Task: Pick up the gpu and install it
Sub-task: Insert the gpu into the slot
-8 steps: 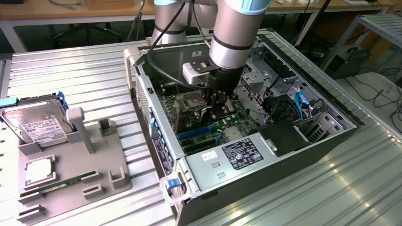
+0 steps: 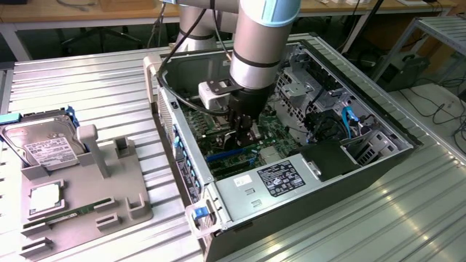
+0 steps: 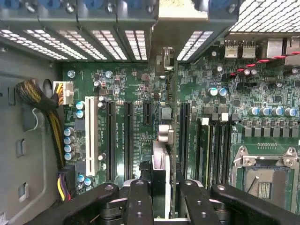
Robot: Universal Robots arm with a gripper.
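Note:
In the wrist view the gpu [image 3: 162, 161] is seen edge-on, standing upright between my gripper's [image 3: 166, 201] black fingers [image 3: 139, 199], which are shut on it. The card runs over the green motherboard [image 3: 126, 89], alongside the long black expansion slots [image 3: 127, 140], and its far end reaches the pale metal bracket opening [image 3: 180, 28] at the case's rear wall. From outside, my gripper [image 2: 244, 136] is reaching down into the open computer case [image 2: 364, 158], low over the board.
A power supply [image 2: 280, 180] with a label sits at the case's near end. Cables [image 3: 47, 108], a white slot [image 3: 91, 140] and the CPU socket [image 3: 265, 173] flank the card. At the exterior view's left, a grey holder [image 2: 95, 191] carries a hard drive [image 2: 43, 144] and a RAM stick [image 2: 69, 214].

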